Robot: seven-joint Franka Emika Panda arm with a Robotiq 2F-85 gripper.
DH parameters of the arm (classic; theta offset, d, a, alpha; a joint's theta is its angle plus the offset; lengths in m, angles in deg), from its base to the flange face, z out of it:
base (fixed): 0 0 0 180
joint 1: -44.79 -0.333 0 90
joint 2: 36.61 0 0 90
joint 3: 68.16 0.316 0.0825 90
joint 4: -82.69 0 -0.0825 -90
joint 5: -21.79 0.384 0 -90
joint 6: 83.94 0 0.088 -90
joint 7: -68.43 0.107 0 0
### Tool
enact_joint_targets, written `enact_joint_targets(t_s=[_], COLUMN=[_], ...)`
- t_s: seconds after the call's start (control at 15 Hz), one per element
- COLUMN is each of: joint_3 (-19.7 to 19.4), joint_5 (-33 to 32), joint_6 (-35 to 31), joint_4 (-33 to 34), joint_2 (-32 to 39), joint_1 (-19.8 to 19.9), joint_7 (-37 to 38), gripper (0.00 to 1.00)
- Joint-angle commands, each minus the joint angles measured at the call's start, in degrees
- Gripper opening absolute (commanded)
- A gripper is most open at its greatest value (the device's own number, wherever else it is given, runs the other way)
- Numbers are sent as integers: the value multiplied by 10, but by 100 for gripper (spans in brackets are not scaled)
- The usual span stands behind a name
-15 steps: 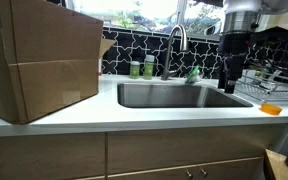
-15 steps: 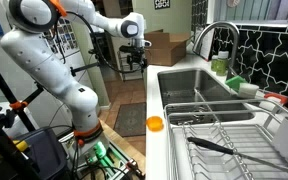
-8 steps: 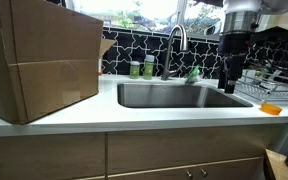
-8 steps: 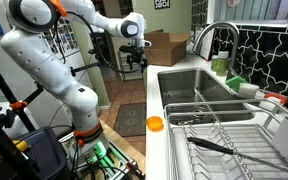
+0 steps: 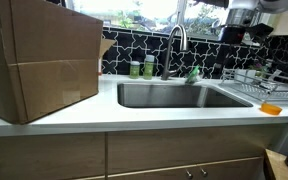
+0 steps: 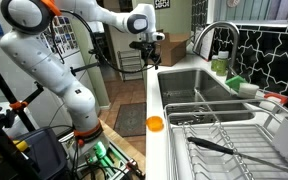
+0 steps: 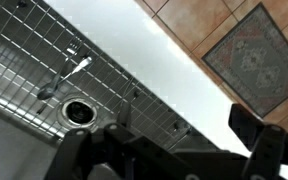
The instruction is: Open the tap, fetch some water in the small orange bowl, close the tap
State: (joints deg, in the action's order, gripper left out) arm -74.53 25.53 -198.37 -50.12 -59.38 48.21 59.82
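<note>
The tap rises behind the steel sink with its arched spout over the basin. The small orange bowl sits on the white counter in front of the dish rack. My gripper hangs high in the air near the end of the sink, well apart from the bowl and the tap. In the wrist view my gripper is open, with nothing between its dark fingers. Neither the bowl nor the tap shows in the wrist view.
A large cardboard box stands on the counter beside the sink. Green bottles stand by the tap's base. A wire grid with a utensil lies over the drain. A rug covers the floor.
My gripper has risen and swung toward the counter by the sink, still open. The bowl and tap have not moved.
</note>
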Motion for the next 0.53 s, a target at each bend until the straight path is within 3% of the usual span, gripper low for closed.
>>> enact_joint_targets(t_s=[0.0,0.13,0.4,0.47], joint_3=[-13,-31,-29,-31], joint_5=[-1,-1,-1,-9], joint_6=[-8,-14,-15,-26], joint_4=[7,17,19,29], joint_2=[-1,-2,-2,15], joint_1=[14,31,32,47], joint_7=[1,1,5,38], gripper=[100,100,100,100])
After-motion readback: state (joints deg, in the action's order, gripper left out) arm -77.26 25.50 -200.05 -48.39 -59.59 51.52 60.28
